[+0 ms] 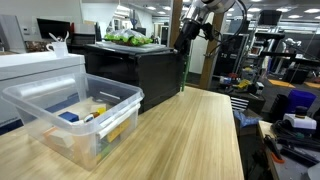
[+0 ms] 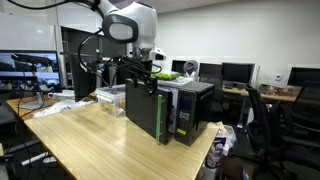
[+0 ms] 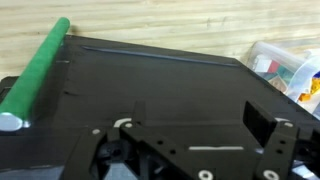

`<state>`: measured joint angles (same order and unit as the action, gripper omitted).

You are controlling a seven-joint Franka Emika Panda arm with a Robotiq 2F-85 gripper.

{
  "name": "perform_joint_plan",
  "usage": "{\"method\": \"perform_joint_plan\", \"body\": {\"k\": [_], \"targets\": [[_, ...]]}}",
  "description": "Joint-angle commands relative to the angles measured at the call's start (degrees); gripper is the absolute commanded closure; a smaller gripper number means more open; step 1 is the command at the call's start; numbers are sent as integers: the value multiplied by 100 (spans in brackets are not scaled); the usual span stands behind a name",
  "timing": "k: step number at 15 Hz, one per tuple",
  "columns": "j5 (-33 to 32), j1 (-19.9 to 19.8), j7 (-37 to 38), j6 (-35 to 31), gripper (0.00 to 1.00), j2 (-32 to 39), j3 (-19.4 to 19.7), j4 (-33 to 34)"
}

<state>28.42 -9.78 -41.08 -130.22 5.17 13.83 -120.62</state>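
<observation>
Your tool [image 3: 190, 135] is released: the jaws stand wide apart with nothing between them, just above the black box [image 3: 160, 80] on the worktop [image 1: 190, 130]. The green tube [image 3: 35, 70] stands upright along one edge of the box's door, well to the side of the jaws and untouched. In my judgement the risk is this: the tube is the door's handle, so a glancing finger would swing the door. A straight descent from here meets the hard door, not the tube. The clear bin [image 3: 285, 70] stands near the box, so mind it when swinging.
</observation>
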Motion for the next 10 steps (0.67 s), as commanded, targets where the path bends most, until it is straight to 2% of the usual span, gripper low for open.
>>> {"method": "perform_joint_plan", "body": {"k": [1, 6, 10], "targets": [[353, -217, 40, 40, 0, 129, -175, 326], [432, -180, 104, -91, 0, 174, -371, 561], [418, -220, 342, 64, 0, 296, -364, 785]]}}
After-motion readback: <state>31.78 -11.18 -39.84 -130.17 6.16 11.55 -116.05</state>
